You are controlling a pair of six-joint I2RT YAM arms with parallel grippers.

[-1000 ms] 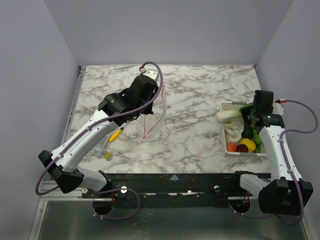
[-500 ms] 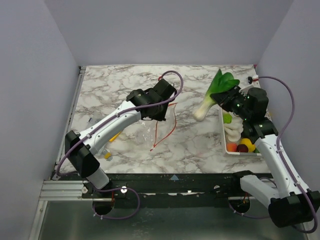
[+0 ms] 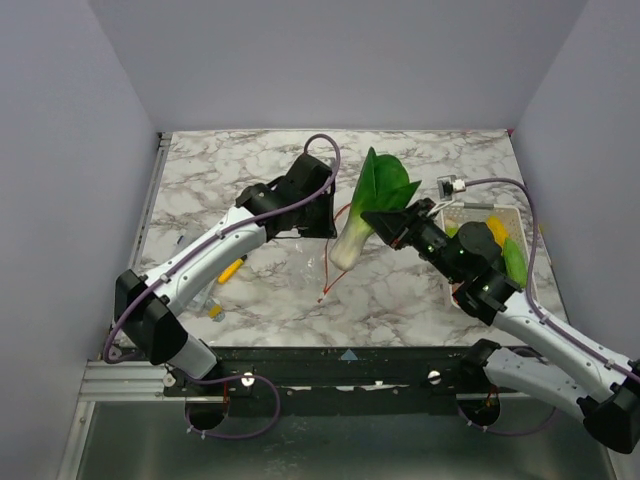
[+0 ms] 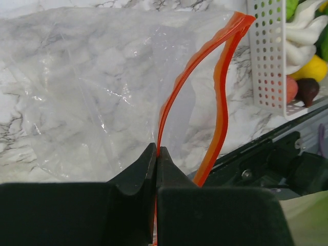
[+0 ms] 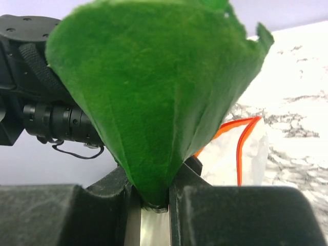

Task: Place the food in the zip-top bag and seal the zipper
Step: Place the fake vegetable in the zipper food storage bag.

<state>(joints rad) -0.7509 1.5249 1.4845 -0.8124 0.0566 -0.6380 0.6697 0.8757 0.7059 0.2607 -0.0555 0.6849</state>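
Note:
My left gripper (image 3: 322, 215) is shut on the red-orange zipper strip (image 4: 166, 105) of the clear zip-top bag (image 3: 305, 265), holding one lip up so the mouth gapes; its jaws pinch the strip in the left wrist view (image 4: 157, 152). My right gripper (image 3: 378, 222) is shut on the leafy green vegetable (image 3: 372, 205), white stem pointing down beside the bag mouth. The leaf fills the right wrist view (image 5: 154, 92), with the bag mouth (image 5: 246, 148) behind it. Other toy food (image 3: 500, 250) lies in the white slotted tray (image 3: 475, 210), partly hidden by the right arm.
A short yellow pen (image 3: 230, 270) and a small clear plastic item (image 3: 200, 295) lie at the left near the left arm. The tray's perforated wall (image 4: 266, 56) with toy food shows in the left wrist view. The table's front rail (image 3: 345, 355) runs below.
My right gripper lifted the leafy vegetable out of the tray and carried it left to the bag mouth. My left gripper moved right and then slightly back, keeping hold of the zipper strip.

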